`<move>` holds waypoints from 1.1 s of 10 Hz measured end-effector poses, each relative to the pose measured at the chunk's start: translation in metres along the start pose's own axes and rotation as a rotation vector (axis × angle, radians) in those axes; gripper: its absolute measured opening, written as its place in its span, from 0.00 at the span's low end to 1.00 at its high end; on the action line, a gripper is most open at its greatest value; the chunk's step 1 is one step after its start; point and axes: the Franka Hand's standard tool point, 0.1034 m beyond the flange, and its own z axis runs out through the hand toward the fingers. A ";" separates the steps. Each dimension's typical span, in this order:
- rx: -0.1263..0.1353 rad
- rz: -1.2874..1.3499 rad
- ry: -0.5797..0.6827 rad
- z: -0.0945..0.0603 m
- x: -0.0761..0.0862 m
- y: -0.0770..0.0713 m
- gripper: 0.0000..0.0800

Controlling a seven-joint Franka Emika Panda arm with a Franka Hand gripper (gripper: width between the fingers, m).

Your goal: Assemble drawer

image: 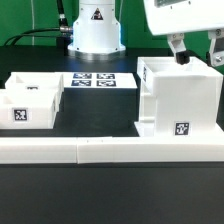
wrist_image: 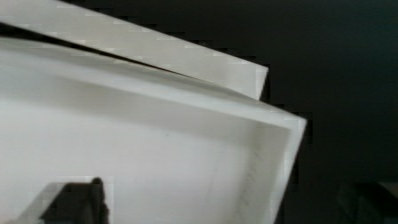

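Note:
The drawer's large white housing (image: 178,98) stands at the exterior view's right, with a square tag low on its front face. Two small white trays lie at the exterior view's left, one behind (image: 40,82) and one in front (image: 28,108); the front one shows a tag. My gripper (image: 197,55) hangs over the housing's far top edge with its fingers spread wide and nothing between them. In the wrist view the housing (wrist_image: 143,130) fills most of the picture. One dark fingertip (wrist_image: 71,202) shows over its white surface, well away from its rim (wrist_image: 270,160).
The marker board (image: 97,80) lies flat at the back middle, in front of the arm's base (image: 92,25). Long low white border bars (image: 100,150) run along the front, just before the housing and trays. The table is black.

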 end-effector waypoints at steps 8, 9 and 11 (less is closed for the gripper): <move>-0.029 -0.734 -0.028 -0.019 0.025 0.018 0.81; -0.029 -0.821 -0.030 -0.021 0.032 0.021 0.81; -0.044 -0.929 -0.026 -0.038 0.073 0.042 0.81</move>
